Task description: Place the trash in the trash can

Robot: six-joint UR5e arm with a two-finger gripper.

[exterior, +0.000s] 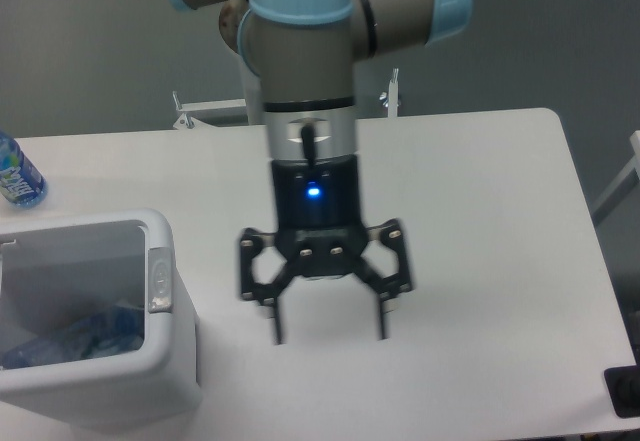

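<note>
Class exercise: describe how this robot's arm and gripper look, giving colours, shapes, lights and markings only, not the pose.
The arm is built of round grey metallic segments with light blue caps at the joints. Its wrist narrows to a silver collar with a dark slot, then a black body showing a small lit blue light. The gripper is black, with two linkage-style fingers ending in thin straight tips. Any lettering is too blurred to read.

White rectangular table (480, 211) with rounded corners. On it: boxy white plastic trash can (170, 361) with grey side tab at near left corner, and an upright blue-labelled clear water bottle (17, 176) at far left edge, apart from the can.
</note>
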